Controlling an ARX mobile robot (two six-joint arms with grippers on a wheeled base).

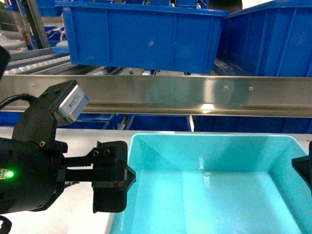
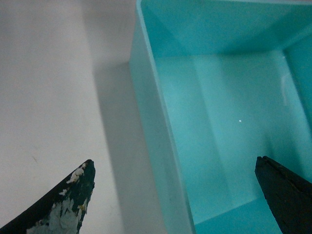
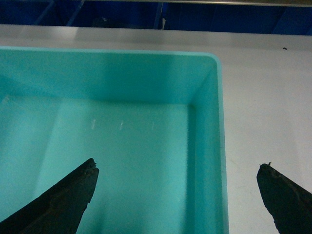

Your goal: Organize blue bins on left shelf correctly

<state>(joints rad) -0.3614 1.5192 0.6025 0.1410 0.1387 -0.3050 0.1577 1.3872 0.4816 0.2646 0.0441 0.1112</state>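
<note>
The light turquoise bin (image 1: 214, 185) sits on a pale tabletop (image 1: 73, 141) in the near middle and right of the head view, open top up, nothing showing inside; its long axis runs left to right across the scene, and its far wall lies parallel to the steel rail beyond it. In the wrist views its smooth inner walls slope down to a flat floor; its near end is cut off by the frame, and no handle can be made out.

The left gripper (image 1: 127, 176) stands at the bin's left wall with its jaws spread apart; in the left wrist view one fingertip (image 2: 73, 200) hangs over the tabletop outside the wall and the other over the bin's floor, so the left wall (image 2: 156, 126) lies between them, ungripped. The right gripper (image 3: 178, 195) is likewise spread wide astride the bin's right wall (image 3: 214, 146), one fingertip inside, one outside over the table; in the head view only a dark edge of it shows at the right border.

Beyond the bin runs the left shelf (image 1: 161, 95), its shiny flat front rail spanning the whole view; on the tier above the rail rest two royal-blue bins, one (image 1: 141, 34) in the middle and one (image 1: 273, 39) at the right, close together. More blue shows below the rail.

A small grey label is on the camera block (image 1: 70, 103) on the left arm; its writing is too small to read; a green light (image 1: 8, 173) glows on the arm.
</note>
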